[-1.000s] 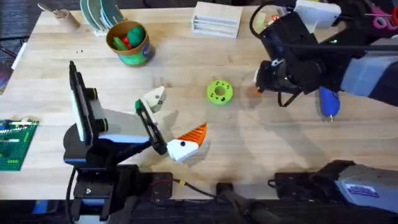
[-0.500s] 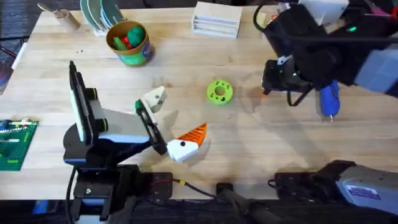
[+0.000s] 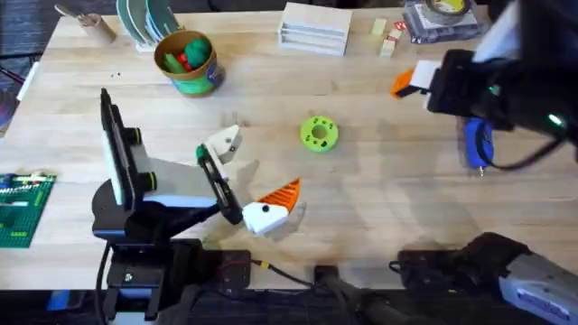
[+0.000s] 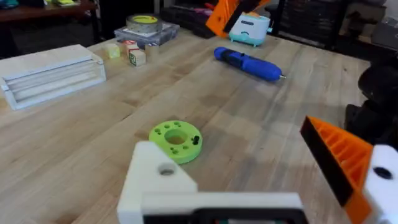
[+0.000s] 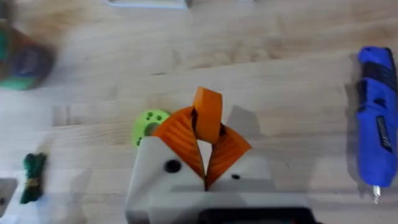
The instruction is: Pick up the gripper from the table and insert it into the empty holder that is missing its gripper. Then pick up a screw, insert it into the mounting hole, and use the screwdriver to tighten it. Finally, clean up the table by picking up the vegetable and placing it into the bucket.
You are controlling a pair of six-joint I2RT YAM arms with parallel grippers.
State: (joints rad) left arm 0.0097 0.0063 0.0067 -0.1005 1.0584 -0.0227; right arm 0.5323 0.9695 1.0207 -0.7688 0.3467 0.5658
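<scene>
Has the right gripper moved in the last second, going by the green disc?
Yes. The right gripper, shut on the orange gripper, has moved away from the green disc, toward the table's far right, and now sits to the left of the blue screwdriver.

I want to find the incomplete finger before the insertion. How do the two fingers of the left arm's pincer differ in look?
1. The holder is bare white plastic, while the other finger carries an orange ribbed pad.
2. The holder shows an open round hole near its tip; the other finger's tip is covered by the orange wedge.

Both are white mounts of the left pincer, and they stand apart from each other.
</scene>
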